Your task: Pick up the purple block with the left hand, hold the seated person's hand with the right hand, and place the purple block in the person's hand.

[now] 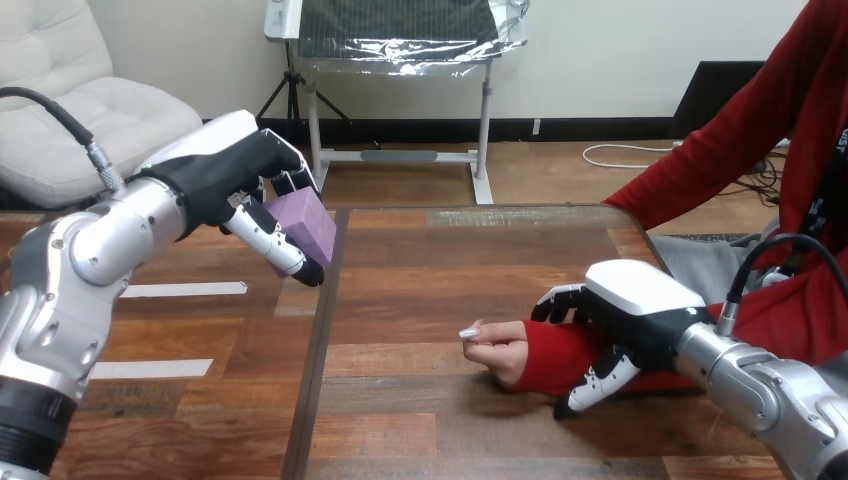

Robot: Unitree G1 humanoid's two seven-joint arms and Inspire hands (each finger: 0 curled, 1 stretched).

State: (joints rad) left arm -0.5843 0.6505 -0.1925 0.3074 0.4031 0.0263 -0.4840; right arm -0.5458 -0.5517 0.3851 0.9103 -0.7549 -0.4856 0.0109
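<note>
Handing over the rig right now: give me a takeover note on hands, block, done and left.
Left hand: shut on the purple block, held up over the table's left side.
Right hand: fingers and thumb curled round the person's wrist, over the sleeve.
The person's hand lies on the table, fingers curled in.
Done: pick-up, hold.
Left: carry the block over and place it in that hand.

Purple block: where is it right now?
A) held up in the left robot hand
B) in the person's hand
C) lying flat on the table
A: the left robot hand has its fingers curled round the purple block, above the table and apart from the person's hand.
</note>
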